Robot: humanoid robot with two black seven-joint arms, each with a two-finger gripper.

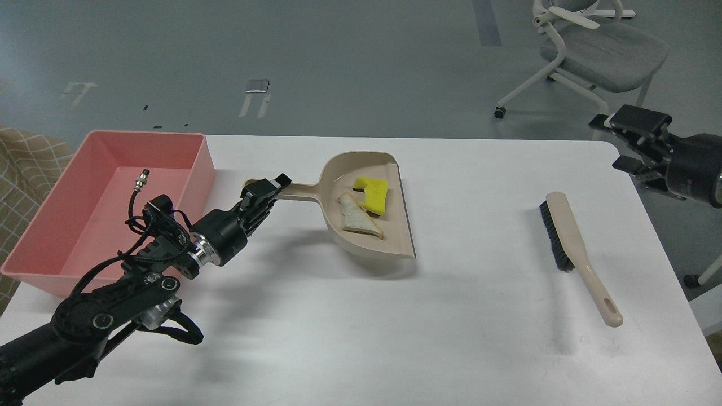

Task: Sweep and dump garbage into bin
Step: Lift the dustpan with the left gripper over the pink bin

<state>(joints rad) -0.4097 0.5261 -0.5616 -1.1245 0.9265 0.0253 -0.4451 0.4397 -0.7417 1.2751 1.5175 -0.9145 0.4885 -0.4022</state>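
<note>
My left jaws [269, 189] are closed around the handle of the beige dustpan [369, 217]. The pan looks a little lifted off the white desk [350, 338], with a soft shadow under it. My left arm comes up from the 8 o'clock corner of my view and ends at the handle, a bit left of the middle.

Inside the pan lie both bits of garbage. The yellow sponge piece [373, 194] is toward the 12 o'clock side of the pan. The white bread slice [359, 219] is right next to it, toward 6 o'clock, and the two touch.

The pink bin [51, 225] sits at 9 o'clock from the pan, on the left edge of the desk, just beside my left arm. I see nothing inside it.

My right jaws [629, 144] are way over at 3 o'clock, past the right edge of the desk. They stand apart, open wide, and hold nothing.

The brush [569, 248] lies flat on the desk between the pan and my right jaws, with its black bristles facing the pan and its handle pointing toward 5 o'clock.

A grey chair [598, 51] stands on the floor at 1 o'clock, well behind the desk.
</note>
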